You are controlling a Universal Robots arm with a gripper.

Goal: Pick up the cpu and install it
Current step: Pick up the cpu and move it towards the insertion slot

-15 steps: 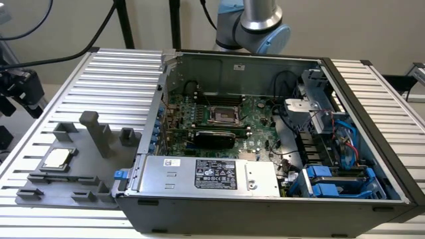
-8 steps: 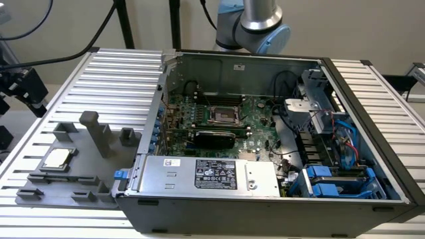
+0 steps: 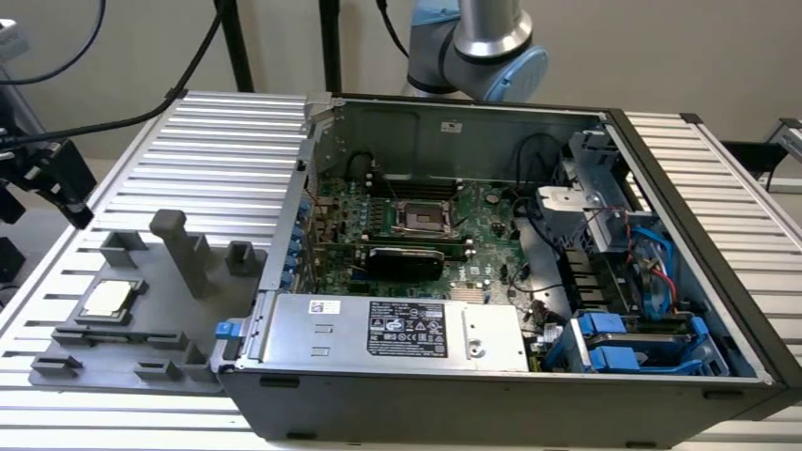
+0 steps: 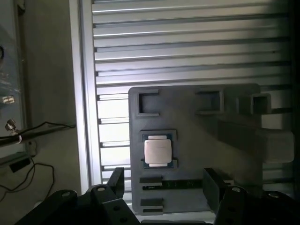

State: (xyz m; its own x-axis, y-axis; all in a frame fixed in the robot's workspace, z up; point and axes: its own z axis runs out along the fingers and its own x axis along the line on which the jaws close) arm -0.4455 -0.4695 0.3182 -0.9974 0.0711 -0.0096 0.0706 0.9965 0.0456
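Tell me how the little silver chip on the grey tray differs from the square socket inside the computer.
The cpu has a dull silver top; the socket looks dark, with a metal frame around it. The cpu lies in a recess of the grey tray, outside the computer case; the socket sits on the green motherboard inside that case. Both are square and lie flat.

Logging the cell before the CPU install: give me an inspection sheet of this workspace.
Surface: ribbed metal table.
Job's things: cpu lies flat in the grey fixture; socket sits inside the open computer case.
Clutter: a memory stick in the grey fixture; loose black cables and small metal parts beside the table.
Grippers: hand open, apart from the cpu.
Cables: black cables hang behind the table; blue cables in the case.
Surroundings: pale wall.
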